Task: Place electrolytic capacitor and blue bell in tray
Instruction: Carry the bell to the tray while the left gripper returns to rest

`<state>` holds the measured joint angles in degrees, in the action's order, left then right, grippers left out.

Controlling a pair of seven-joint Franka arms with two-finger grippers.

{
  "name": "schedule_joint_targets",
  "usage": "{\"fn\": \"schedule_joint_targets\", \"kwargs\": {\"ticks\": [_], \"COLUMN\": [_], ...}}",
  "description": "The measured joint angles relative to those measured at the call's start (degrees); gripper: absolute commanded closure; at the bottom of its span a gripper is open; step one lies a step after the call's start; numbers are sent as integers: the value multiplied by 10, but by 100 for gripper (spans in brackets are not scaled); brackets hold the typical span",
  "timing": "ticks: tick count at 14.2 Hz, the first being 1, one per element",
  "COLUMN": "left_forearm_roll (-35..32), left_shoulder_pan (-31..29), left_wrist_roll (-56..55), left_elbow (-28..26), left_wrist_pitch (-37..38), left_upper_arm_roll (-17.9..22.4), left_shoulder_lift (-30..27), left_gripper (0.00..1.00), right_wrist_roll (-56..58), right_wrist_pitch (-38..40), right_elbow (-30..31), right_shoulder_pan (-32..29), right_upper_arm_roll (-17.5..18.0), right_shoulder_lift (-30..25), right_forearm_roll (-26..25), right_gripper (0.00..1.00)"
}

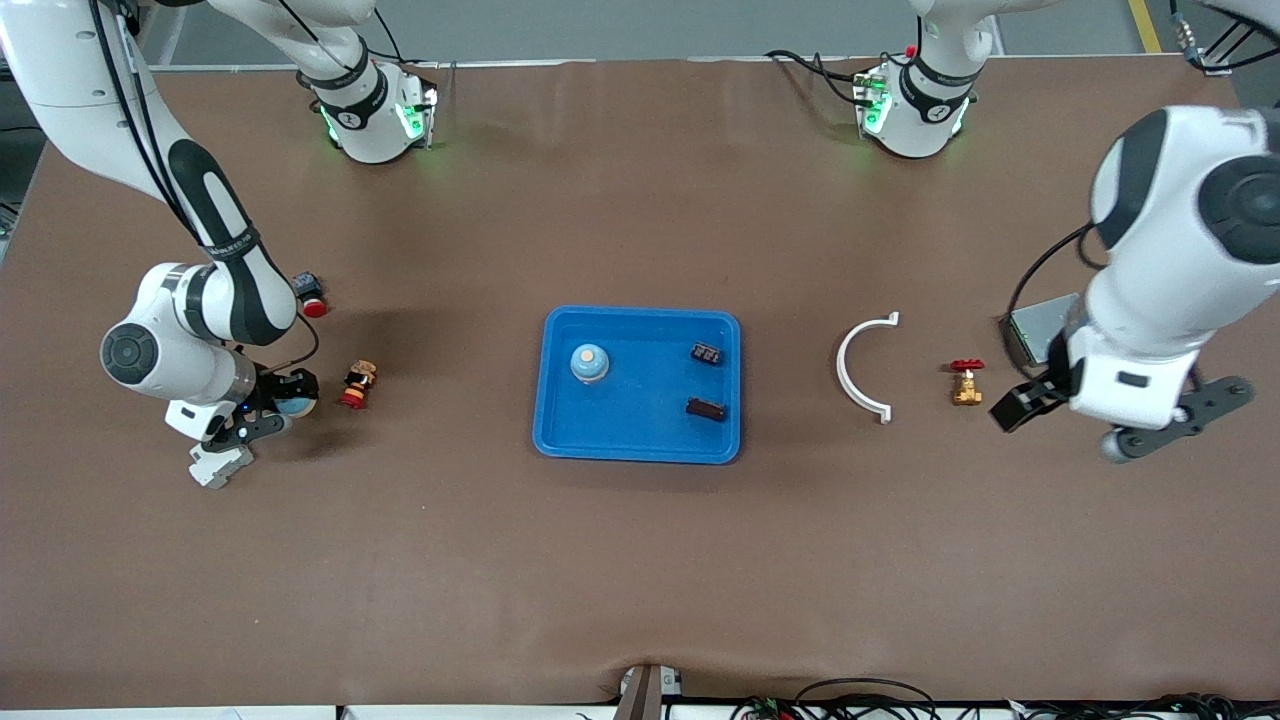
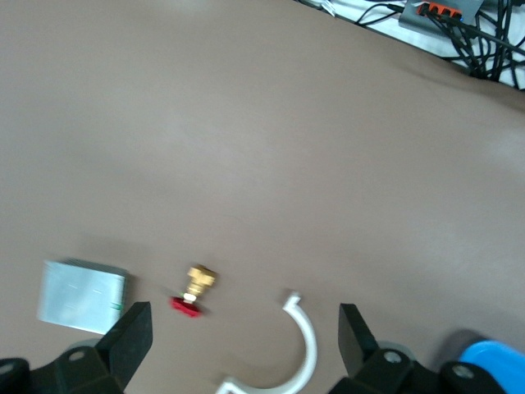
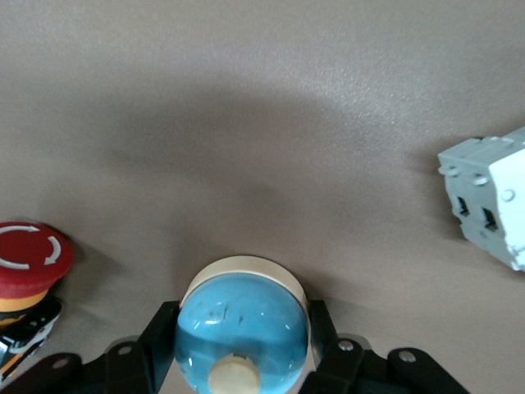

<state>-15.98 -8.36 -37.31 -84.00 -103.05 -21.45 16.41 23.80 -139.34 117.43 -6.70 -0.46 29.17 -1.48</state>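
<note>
The bright-blue tray [image 1: 640,440] lies mid-table. In it stand a blue bell [image 1: 589,362] and two small dark parts [image 1: 706,353] [image 1: 706,408]; I cannot tell which is the capacitor. My right gripper [image 1: 290,402] is low at the right arm's end of the table. It is shut on a second blue bell [image 3: 243,324] with a cream base, one finger on each side. My left gripper [image 1: 1030,403] is open and empty in the air. It is over the table beside the brass valve [image 2: 197,283].
A white plastic arc [image 1: 860,370] and a red-handled brass valve [image 1: 966,382] lie between the tray and the left gripper, a grey metal box [image 1: 1035,328] beside them. Near the right gripper are two red push buttons [image 1: 358,385] [image 1: 312,300] and a white breaker block [image 3: 492,205].
</note>
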Motion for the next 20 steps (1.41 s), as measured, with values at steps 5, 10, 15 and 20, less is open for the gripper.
{"fn": "schedule_joint_targets", "kwargs": {"ticks": [5, 10, 15, 20], "left_forearm_roll": [64, 65, 65, 101], "left_shoulder_pan": [-69, -73, -94, 22], "left_wrist_roll": [139, 189, 252, 333], "left_elbow": [1, 26, 41, 32], "left_wrist_pitch": [10, 57, 83, 147], "left_upper_arm_roll": [1, 2, 2, 153], "left_shoulder_lift": [-23, -34, -62, -117], "left_gripper": [0, 0, 0, 0], "right_wrist_roll": [-19, -163, -373, -455], "right_wrist_pitch": [211, 303, 327, 319], "right_elbow": [-124, -223, -267, -296], "right_shoulder_pan": [2, 67, 183, 234], "right_upper_arm_roll": [12, 23, 26, 26], "right_shoulder_lift": [-3, -5, -5, 3], "right_forearm_roll": [14, 34, 51, 105], "right_gripper": [93, 93, 93, 93]}}
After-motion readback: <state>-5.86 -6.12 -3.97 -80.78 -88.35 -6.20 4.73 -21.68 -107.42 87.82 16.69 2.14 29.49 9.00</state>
